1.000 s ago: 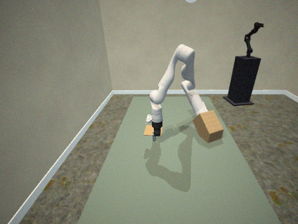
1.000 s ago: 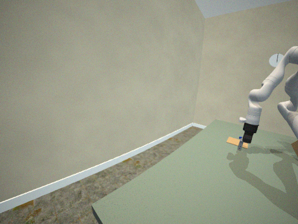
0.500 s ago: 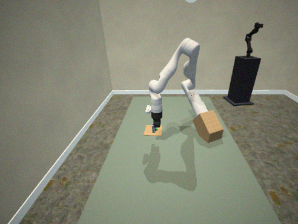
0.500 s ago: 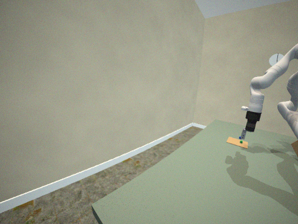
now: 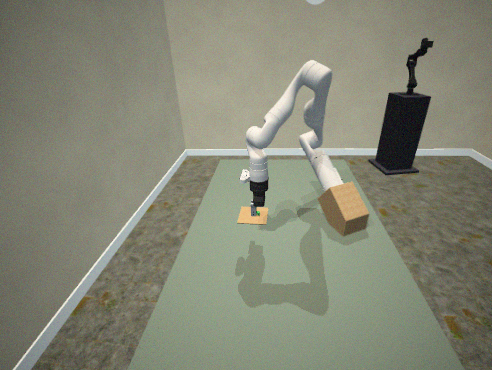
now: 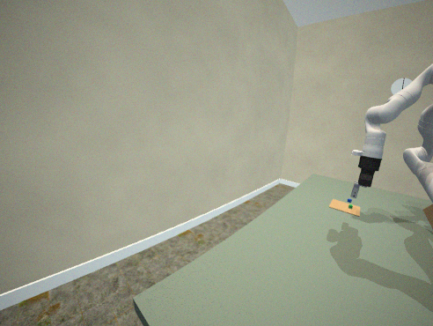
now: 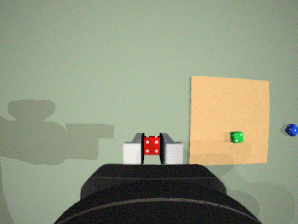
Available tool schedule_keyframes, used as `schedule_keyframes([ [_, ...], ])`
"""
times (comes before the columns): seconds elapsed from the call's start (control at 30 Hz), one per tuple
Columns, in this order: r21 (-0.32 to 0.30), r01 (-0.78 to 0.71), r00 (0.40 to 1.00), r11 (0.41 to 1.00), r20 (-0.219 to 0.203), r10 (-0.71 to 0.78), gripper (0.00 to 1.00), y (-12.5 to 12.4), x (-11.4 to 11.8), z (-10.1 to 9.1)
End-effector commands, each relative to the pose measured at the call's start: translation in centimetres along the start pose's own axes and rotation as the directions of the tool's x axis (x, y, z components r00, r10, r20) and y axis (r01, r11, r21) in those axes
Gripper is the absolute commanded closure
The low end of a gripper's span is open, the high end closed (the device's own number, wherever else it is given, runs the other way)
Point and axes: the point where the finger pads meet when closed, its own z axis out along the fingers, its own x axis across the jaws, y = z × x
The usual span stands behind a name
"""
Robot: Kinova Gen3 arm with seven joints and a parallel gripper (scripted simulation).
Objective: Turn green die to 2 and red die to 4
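Gripper, black two-finger with grey fingers, is closed on a small red cube-shaped die with white pips, which is pinched between both fingertips; four pips are seen on the face turned to the wrist camera. The red die is held up off the flat, square, tan mat, and is too small or hidden to be made out in the top and exterior views. The mat is laid on the long grey-green table. A small green cube-shaped die is seen resting on the mat, apart from the fingers and inside the mat's edges; its top number cannot be read reliably. A small blue cube-shaped die is placed off the mat, near one edge, number unreadable. No die is stacked on another. The white jointed robot arm is bent high over the table, with its wrist pointed down, slightly tilted. A brown wood-textured block is seen by the arm's lower end, and shadows are cast on the table.

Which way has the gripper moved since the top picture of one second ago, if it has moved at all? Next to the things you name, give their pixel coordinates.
Yes: the gripper (image 5: 254,215) (image 6: 354,196) (image 7: 151,143) has moved mostly straight up.
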Motion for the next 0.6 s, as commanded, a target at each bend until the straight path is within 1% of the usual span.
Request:
schedule_keyframes([
  [0.0, 0.001, 0.0, 1.0, 1.0, 0.002, 0.0, 0.66, 0.0, 0.0, -0.1],
  [0.07, 0.002, 0.002, 1.0, 1.0, 0.002, -0.002, 0.66, -0.2, 0.2, -0.2],
  [0.13, 0.006, 0.015, 1.0, 1.0, 0.002, -0.015, 0.66, -1.0, 1.8, -0.4],
  [0.2, 0.01, 0.04, 0.999, 0.999, 0.002, -0.04, 0.66, -2.3, 4.6, -0.7],
  [0.3, 0.009, 0.086, 0.996, 0.996, 0.001, -0.086, 0.66, -3.8, 9.7, -0.7],
  [0.37, 0.004, 0.109, 0.994, 0.994, 0.001, -0.109, 0.66, -4.1, 11.9, -0.6],
  [0.43, 0.002, 0.118, 0.993, 0.993, 0.002, -0.118, 0.66, -4.2, 12.8, -0.5],
  [0.57, 0.001, 0.119, 0.993, 0.993, 0.002, -0.119, 0.66, -4.2, 12.8, -0.5],
])
